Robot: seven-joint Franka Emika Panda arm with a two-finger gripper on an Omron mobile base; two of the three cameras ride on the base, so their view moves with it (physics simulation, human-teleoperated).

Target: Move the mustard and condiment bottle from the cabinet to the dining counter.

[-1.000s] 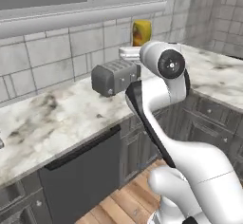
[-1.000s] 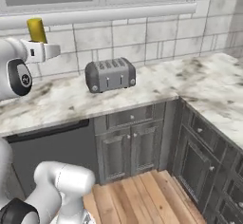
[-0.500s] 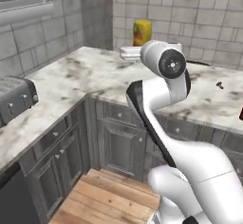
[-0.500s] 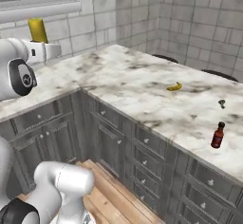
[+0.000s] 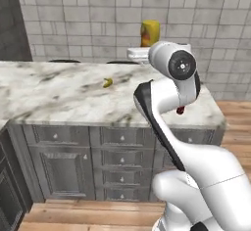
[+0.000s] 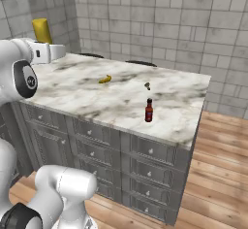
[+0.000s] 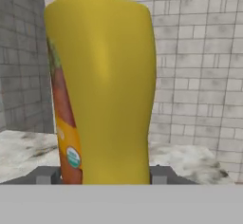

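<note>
In the right base view, at the far left, the gripper (image 6: 43, 42) is clamped on the mustard (image 6: 42, 30), which stands upright above the hand and high over the near left end of the desk (image 6: 87, 94), the marble island that serves as dining counter. In the hand view the yellow bottle (image 7: 102, 90) sits between the two fingertips (image 7: 47, 174), with its label turned to the left side of the picture.

More to the right, a small banana (image 6: 105, 79) lies on the marble, well apart from the gripper. Still more to the right, near the front edge, the condiment bottle (image 6: 149, 110) already stands upright on the desk, so I judge that half of the task is done and the mustard is the last thing to place.

In the left base view the mustard (image 5: 149, 33) is seen above the far edge of the desk (image 5: 59, 95), behind the arm.

To do this step well, I think the arm should carry the bottle over a free part of the marble, away from the banana and the condiment bottle, keep it vertical, lower it slowly until the bottom touches, and open only then. A release from height could tip it over.
</note>
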